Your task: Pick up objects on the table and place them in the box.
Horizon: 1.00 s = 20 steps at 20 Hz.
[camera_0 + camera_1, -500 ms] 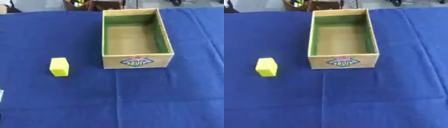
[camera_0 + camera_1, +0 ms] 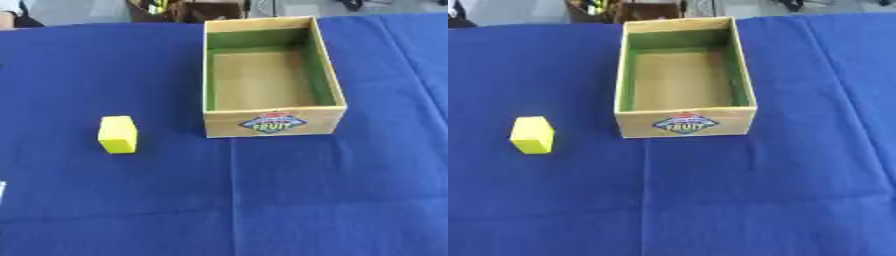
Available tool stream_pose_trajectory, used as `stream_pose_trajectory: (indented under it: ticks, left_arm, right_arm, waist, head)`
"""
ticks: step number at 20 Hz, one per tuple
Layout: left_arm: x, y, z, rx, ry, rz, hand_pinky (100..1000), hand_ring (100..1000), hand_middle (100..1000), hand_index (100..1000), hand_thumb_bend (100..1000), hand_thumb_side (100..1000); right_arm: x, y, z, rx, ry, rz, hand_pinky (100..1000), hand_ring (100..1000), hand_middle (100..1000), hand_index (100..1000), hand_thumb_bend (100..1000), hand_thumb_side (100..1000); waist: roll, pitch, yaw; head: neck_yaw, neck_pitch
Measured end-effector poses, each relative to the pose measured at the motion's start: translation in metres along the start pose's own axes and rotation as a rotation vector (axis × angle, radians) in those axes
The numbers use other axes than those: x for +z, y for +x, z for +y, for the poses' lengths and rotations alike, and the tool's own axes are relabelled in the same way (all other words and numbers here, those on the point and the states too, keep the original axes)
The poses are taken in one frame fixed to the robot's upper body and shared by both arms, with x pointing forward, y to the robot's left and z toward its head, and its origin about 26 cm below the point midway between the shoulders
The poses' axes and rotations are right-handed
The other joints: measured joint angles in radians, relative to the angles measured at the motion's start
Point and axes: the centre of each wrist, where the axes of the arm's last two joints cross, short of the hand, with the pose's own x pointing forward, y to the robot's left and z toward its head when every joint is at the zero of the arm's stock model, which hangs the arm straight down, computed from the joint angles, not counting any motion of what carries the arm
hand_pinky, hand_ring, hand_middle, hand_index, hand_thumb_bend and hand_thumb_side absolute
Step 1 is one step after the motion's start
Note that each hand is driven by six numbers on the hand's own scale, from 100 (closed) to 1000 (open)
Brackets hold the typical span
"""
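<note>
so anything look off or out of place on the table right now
Nothing stands out. The yellow block sits intact on the blue cloth, left of the wooden box, which stands upright and empty. Neither hand is in view.

A deep blue cloth [image 2: 262, 200] covers the whole table, creased in faint straight fold lines — one runs down the middle, another across the near part. Light falls evenly, with soft shadows. Beyond the far edge lies a strip of pale grey floor [image 2: 79, 10], and dark brown cluttered furniture [image 2: 188, 9] stands there — its details cannot be made out.
</note>
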Motion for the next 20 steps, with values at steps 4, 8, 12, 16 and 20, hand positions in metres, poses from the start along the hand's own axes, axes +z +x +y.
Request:
stream_pose_trajectory:
  ticks: [4,8,12,16,20]
  left_arm:
    - [-0.002,0.0,0.003,-0.025,0.0,-0.002,441,561,575,760,353,1000]
    - [-0.013,0.004,0.012,-0.118,-0.044,-0.024,456,579,596,780,342,985]
    - [-0.036,0.012,0.016,-0.237,-0.107,-0.057,465,589,611,793,325,940]
    - [-0.061,0.023,0.016,-0.366,-0.199,-0.08,475,601,626,811,328,912]
    - [-0.082,0.035,0.011,-0.476,-0.32,-0.096,475,601,620,794,290,866]
  right_arm:
    - [0.0,0.0,0.0,0.001,0.001,0.0,690,671,540,771,100,1000]
    - [0.001,0.0,0.0,0.003,0.001,0.003,690,671,539,771,100,1000]
    - [0.001,0.0,0.0,0.003,0.003,0.005,691,671,539,771,100,1000]
    - [0.001,0.0,0.0,0.004,0.004,0.006,691,671,539,771,100,1000]
    - [0.002,0.0,0.0,0.003,0.008,0.01,692,671,539,771,100,1000]
  waist:
    - [0.002,0.0,0.001]
    - [0.007,-0.01,0.003]
    - [0.011,-0.013,0.003]
    - [0.014,-0.02,0.003]
    - [0.016,-0.023,0.002]
  head:
    - [0.013,0.006]
    - [0.043,0.025]
    - [0.059,0.036]
    - [0.064,0.044]
    - [0.064,0.045]
